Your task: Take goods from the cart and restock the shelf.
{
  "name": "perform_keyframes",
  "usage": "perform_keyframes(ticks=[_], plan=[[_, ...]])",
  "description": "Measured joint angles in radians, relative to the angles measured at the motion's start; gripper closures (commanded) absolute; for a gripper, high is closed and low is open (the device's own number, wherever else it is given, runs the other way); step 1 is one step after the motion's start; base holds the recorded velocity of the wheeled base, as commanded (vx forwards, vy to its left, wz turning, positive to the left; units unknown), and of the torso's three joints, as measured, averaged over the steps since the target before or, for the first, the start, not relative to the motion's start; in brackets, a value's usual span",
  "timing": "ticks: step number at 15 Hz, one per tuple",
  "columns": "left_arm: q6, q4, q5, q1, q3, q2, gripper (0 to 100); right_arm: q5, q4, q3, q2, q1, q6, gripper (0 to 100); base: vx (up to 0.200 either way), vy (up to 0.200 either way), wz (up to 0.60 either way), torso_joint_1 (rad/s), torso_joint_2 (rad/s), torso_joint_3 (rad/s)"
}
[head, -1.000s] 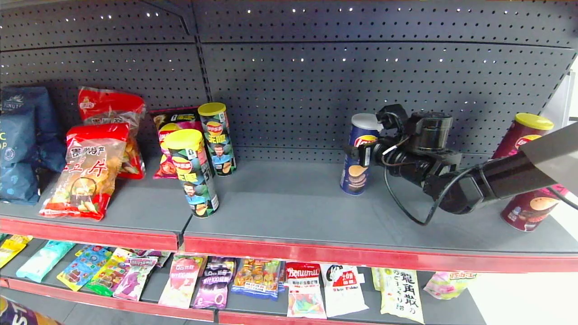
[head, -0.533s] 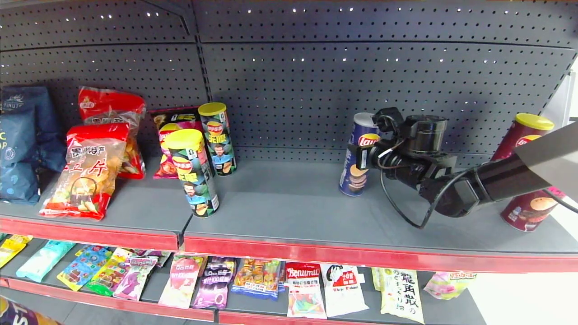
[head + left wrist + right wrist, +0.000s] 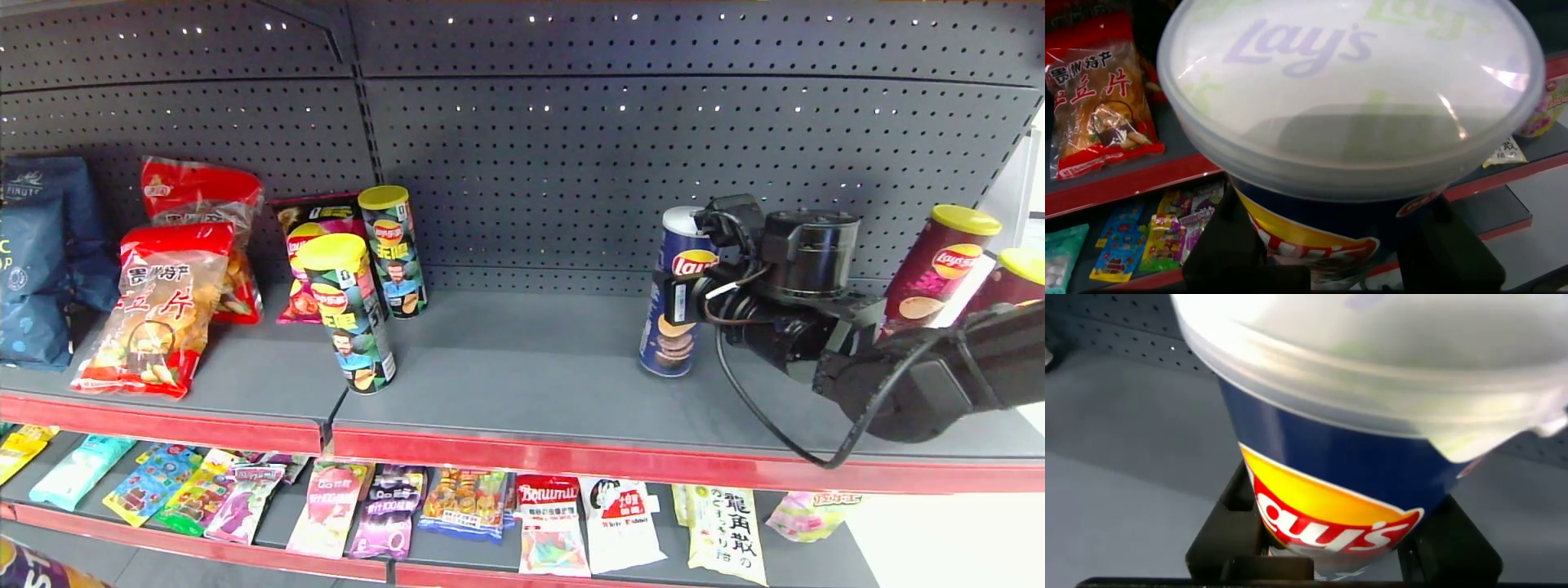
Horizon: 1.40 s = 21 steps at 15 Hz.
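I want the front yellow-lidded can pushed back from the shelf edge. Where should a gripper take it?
Probably the mid-body of the front yellow-lidded can, below the lid, coming level from the open shelf front: it stands upright with its round wall bare there, while another can and a bag crowd behind.

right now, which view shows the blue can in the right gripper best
Head view: the whole blue can, lid to base, in the right gripper. Right wrist view crops it to lid and label. Left wrist view shows another can.

Dim, even light, bright pinpricks through the pegboard (image 3: 571, 163), glare on the can lid (image 3: 1355, 82).
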Motion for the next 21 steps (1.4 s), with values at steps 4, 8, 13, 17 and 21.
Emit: perform_keyframes(ticks=[4,8,13,17,21], plan=[[0.0,-0.001,0.001,0.0,-0.002,0.001,100,-0.066,-0.01,0.104,-0.069,0.068,0.046,100,0.0,0.0,0.0,0.0,0.0,0.0],[0.0,-0.001,0.002,0.0,-0.003,0.0,100,-0.09,-0.034,0.164,-0.098,0.131,0.119,100,0.0,0.0,0.0,0.0,0.0,0.0],[0.0,-0.001,0.005,0.0,-0.003,-0.004,100,-0.092,-0.054,0.176,-0.082,0.145,0.119,100,0.0,0.0,0.0,0.0,0.0,0.0],[0.0,-0.001,0.005,0.0,-0.005,-0.006,100,-0.13,-0.081,0.17,-0.043,0.15,0.113,100,0.0,0.0,0.0,0.0,0.0,0.0],[0.0,-0.001,0.005,0.0,-0.006,-0.007,100,-0.152,-0.08,0.177,-0.039,0.177,0.113,100,0.0,0.0,0.0,0.0,0.0,0.0]])
